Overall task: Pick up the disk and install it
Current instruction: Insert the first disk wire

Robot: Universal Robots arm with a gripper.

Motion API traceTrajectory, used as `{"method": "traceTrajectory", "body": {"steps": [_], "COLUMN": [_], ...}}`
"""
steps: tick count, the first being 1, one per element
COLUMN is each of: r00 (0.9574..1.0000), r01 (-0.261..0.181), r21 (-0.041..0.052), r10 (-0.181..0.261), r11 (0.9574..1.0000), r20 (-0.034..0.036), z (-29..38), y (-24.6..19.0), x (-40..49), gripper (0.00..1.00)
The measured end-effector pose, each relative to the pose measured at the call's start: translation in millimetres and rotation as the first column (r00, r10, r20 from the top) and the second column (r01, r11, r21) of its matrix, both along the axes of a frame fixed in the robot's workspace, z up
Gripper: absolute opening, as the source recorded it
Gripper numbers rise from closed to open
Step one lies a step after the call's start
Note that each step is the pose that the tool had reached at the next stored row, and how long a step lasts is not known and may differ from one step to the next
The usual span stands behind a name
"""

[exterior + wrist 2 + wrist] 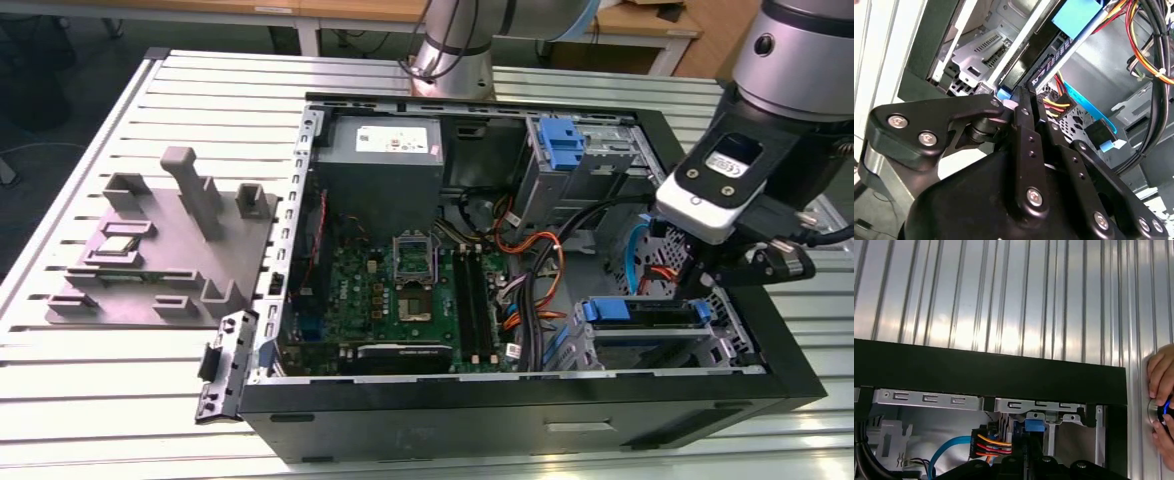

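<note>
- One arm reaches into the open computer case (pixel 534 395) at the exterior view's right; the gripper (pixel 714 268) hangs just above the drive cage there.
- In the second wrist view the gripper (pixel 1021 97) has its black fingers (pixel 1026 130) drawn close together, closed on the edge of the disk (pixel 1054 47), a dark slab edged in blue.
- The disk (pixel 641 312) sits in the near right bay of the case, level in its blue carrier.
- Orange and yellow cables (pixel 1056 102) lie just beside the fingers.
- A second blue bracket (pixel 561 140) stands in the far right cage.
- A grey fixture (pixel 160 250) rests on the slatted table (pixel 134 400), left of the case.
- A person's hand (pixel 1161 390) touches a round device on the table in the first wrist view.
</note>
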State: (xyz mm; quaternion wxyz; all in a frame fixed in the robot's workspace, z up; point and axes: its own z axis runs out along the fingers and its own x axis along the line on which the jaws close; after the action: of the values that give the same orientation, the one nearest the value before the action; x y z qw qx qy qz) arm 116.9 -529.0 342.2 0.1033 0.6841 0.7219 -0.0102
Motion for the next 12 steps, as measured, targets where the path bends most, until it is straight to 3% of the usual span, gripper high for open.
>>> {"method": "traceTrajectory", "body": {"steps": [6, 12], "r00": [0.9979, 0.9976], "r01": [0.064, 0.070], "r21": [0.0002, 0.0006], "r10": [-0.064, -0.070], "r11": [0.9979, 0.9976], "r20": [0.0000, 0.0000], "z": [-1.4, -1.5], "y": [-0.1, 0.0], "x": [-1.3, -1.2], "gripper": [0.17, 0.17]}}
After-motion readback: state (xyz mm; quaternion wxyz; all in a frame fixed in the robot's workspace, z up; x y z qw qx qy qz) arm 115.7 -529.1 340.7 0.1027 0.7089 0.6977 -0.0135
